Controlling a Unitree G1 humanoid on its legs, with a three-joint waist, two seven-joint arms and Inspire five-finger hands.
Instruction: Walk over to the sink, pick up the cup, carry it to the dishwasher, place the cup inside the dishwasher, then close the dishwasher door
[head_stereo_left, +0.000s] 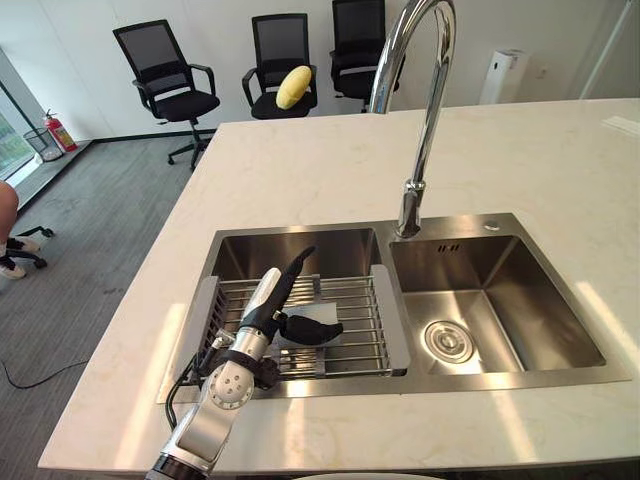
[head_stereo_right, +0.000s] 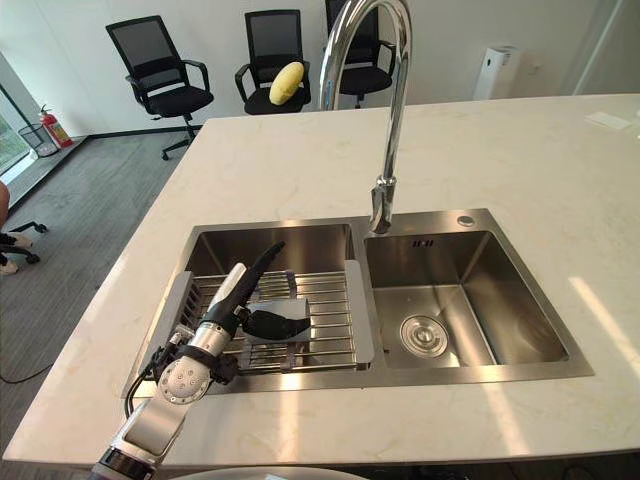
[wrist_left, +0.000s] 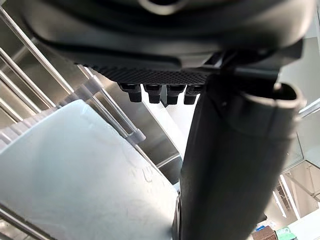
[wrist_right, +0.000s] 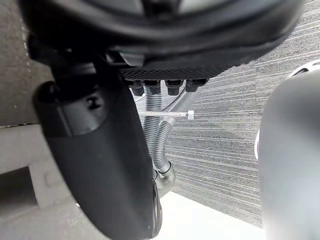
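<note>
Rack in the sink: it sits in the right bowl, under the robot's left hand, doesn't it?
Not quite. The rack sits in the left bowl of the sink, not the right one; the left eye view shows it. It is under the robot's left hand, as you said.

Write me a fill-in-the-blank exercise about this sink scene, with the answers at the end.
1. The rack sits on the ___ side of the sink.
2. The drain is on its ___ side.
3. The robot's ___ hand is over the rack.
4. A yellow object lies on a ___.
Answers: left; right; left; chair.
</note>
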